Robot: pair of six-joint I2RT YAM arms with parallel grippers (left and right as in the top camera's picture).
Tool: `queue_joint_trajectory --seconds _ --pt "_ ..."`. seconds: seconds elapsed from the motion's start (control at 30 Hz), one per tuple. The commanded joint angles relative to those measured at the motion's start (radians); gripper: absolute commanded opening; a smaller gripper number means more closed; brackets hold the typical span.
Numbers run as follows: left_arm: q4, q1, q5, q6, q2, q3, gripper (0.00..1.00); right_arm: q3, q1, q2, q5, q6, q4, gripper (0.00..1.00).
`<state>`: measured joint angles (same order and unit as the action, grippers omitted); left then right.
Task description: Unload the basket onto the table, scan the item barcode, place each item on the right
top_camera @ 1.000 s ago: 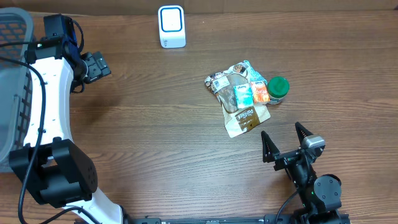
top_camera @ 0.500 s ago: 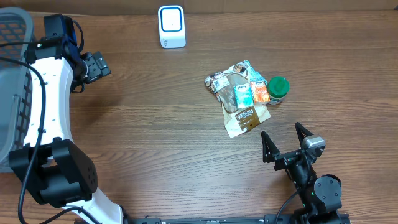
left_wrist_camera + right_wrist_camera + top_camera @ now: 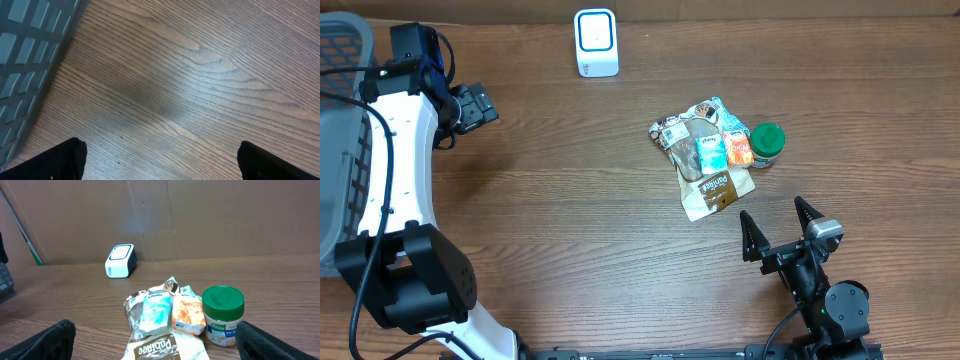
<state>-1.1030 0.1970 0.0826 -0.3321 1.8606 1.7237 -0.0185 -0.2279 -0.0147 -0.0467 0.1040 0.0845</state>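
Jar (image 3: 766,144): centre right; rigid, light, probably slippery; grasp sides
Pouches (image 3: 705,160): limp; pinch edge
Left gripper (image 3: 475,105), right gripper (image 3: 777,228): spread wide, empty

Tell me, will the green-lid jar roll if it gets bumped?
Probably not while the jar stands upright. It looks round, so tipped over it would likely roll. It seems stiff, unlike the crinkly packets beside it.
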Motion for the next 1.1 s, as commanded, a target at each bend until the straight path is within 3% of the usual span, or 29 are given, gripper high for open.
queue_joint_trajectory --seconds 0.0,0.43,0.6,0.83,1.0,1.07 --pt "0.0 -0.008 0.003 0.021 -0.075 -0.003 1.0 0.01 0.005 0.012 0.0 -0.001 -0.004 1.0" --pt "-0.003 -0.224 0.026 0.023 -0.537 -0.003 1.0 0.01 0.005 0.012 0.0 0.0 -0.004 1.0" --pt "-0.005 -0.23 0.029 0.021 -0.665 -0.072 0.99 0.01 0.005 0.012 0.0 0.0 -0.004 1.0" --pt "0.457 -0.222 -0.003 0.131 -0.989 -0.612 1.0 0.01 0.005 0.012 0.0 -0.001 -0.004 1.0" --pt "0.763 -0.223 -0.136 0.382 -1.252 -1.041 1.0 0.01 0.005 0.012 0.0 -0.001 -0.004 1.0" --pt "0.841 -0.223 -0.135 0.405 -1.331 -1.173 1.0 0.01 0.005 0.012 0.0 0.0 -0.004 1.0"
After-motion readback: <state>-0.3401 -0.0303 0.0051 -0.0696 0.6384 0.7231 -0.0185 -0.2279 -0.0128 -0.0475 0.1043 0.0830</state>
